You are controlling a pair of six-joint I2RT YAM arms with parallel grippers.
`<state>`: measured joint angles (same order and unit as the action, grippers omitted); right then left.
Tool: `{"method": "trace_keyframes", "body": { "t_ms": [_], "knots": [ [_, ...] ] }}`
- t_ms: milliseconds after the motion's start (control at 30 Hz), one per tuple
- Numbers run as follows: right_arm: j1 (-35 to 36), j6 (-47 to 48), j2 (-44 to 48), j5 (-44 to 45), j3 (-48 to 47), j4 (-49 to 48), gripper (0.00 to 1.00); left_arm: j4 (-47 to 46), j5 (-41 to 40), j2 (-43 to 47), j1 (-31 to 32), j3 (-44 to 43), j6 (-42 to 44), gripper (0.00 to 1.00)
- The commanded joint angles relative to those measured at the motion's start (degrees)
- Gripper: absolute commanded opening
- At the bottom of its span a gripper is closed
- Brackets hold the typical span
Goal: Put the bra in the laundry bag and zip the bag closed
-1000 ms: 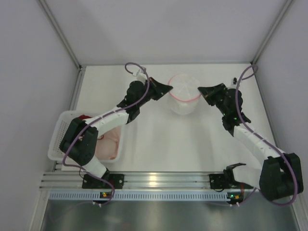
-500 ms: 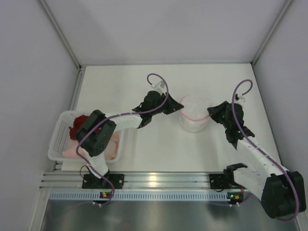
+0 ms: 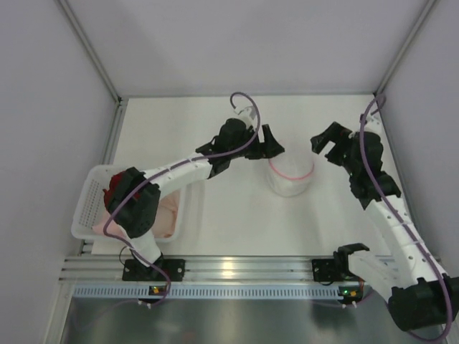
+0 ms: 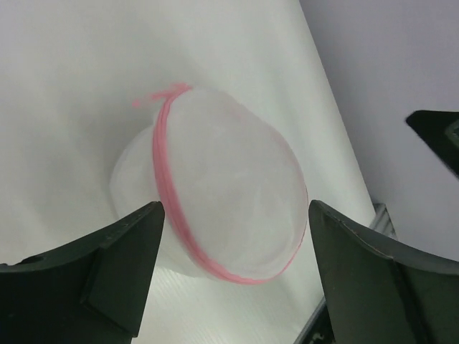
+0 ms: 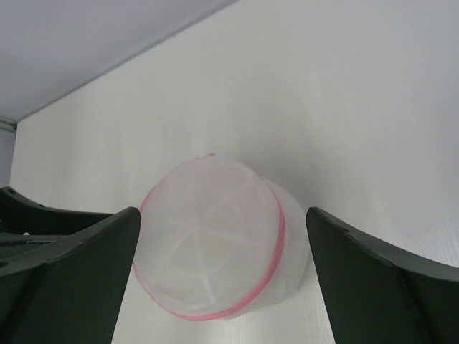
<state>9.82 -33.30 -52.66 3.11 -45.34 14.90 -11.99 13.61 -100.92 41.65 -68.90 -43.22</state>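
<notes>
While the laundry bag (image 3: pixel 290 178) sits on the white table (image 3: pixel 229 222), the left gripper (image 3: pixel 272 142) hangs just beside its far-left rim and the right gripper (image 3: pixel 326 143) hangs near its far-right. Each has its fingers spread wide and grasps nothing. Bare tabletop surrounds the bag on its near side. The bra (image 3: pixel 166 213) lies in the white basket (image 3: pixel 84 211) at the table's left edge, beside a dark red garment (image 3: pixel 118 185). Pale walls (image 3: pixel 237 43) enclose three sides.

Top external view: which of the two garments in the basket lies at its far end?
The dark red garment, in the far-left corner; the pale pink bra lies toward the near end.
</notes>
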Motion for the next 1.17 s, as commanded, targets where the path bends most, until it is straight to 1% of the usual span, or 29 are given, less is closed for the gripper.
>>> {"method": "trace_keyframes", "body": {
  "t_ms": [0,33,67,100,167,200,233,267,300,333,367,400,467,500,533,567,600,633,700,833,1133],
  "knots": [
    [-0.8,7.9,0.7,4.5,-10.7,10.2,0.99,20.4,-14.1,9.7,-0.1,-10.1,13.2,0.88],
    [-0.8,8.5,0.7,5.3,-14.0,11.7,0.99,22.7,-16.4,12.8,-0.3,-10.6,14.4,0.89],
    [-0.8,9.0,0.6,6.5,-15.3,12.7,0.99,25.3,-18.2,14.6,-0.9,-10.5,15.4,0.89],
    [-0.7,9.5,1.2,6.7,-16.3,13.9,0.99,26.2,-19.3,18.6,-1.4,-9.7,15.8,0.89],
    [-0.7,10.9,2.7,6.1,-16.7,13.7,0.99,26.5,-21.9,23.1,-2.7,-4.5,17.3,0.89],
    [-0.8,11.6,4.8,5.6,-15.9,12.9,0.99,26.7,-23.3,27.9,-2.9,-2.3,17.8,0.9],
    [-0.8,12.3,6.0,5.3,-13.8,11.4,0.99,27.1,-25.8,30.4,-3.1,1.9,18.3,0.9],
    [-0.8,13.3,7.5,4.1,-12.3,9.8,0.99,28.1,-27.0,32.9,-3.5,3.6,18.5,0.9],
    [-0.8,14.0,10.6,3.0,-8.6,8.1,0.99,30.9,-28.6,38.0,-3.7,5.1,18.6,0.9],
    [-0.8,14.6,12.2,2.1,-6.5,4.7,0.99,32.4,-31.1,40.7,-3.8,7.8,18.7,0.9],
    [-0.8,14.8,13.9,0.5,-4.6,3.1,0.99,33.5,-32.4,43.5,-3.9,9.3,18.4,0.9],
    [-0.8,15.0,16.5,-0.3,-1.4,2.1,0.99,34.4,-33.6,49.5,-3.9,10.8,17.9,0.9],
    [-0.8,14.7,18.7,-1.4,1.2,0.5,0.99,35.2,-35.7,56.1,-3.9,16.9,16.6,0.9],
    [-0.7,14.2,20.7,-1.8,2.5,0.1,0.99,35.2,-36.2,62.5,-3.9,19.0,16.0,0.9],
    [-0.8,13.8,21.8,-2.0,5.1,-0.4,0.99,35.2,-36.7,65.8,-3.9,23.3,15.3,0.91],
    [-0.8,13.0,22.9,-2.8,6.5,-1.1,0.99,35.2,-37.7,68.8,-3.9,25.4,13.4,0.91],
    [-0.8,12.7,25.0,-3.6,8.8,-1.4,0.99,35.3,-38.0,74.2,-3.9,27.1,12.6,0.91],
    [-0.8,12.2,25.8,-4.7,9.6,-1.5,0.99,35.5,-38.1,76.6,-3.9,30.1,11.9,0.93],
    [-0.7,10.5,27.7,-5.0,10.8,-1.7,0.99,35.5,-37.3,81.2,-3.9,32.1,10.4,0.94],
    [-0.7,9.9,29.3,-5.8,11.4,-1.3,0.99,36.9,-37.9,82.7,-3.9,32.9,9.3,0.94],
    [-0.8,10.4,29.0,-6.0,11.5,-1.4,1.0,37.2,-39.3,78.0,-3.9,32.2,9.4,0.94]
  ]
}}
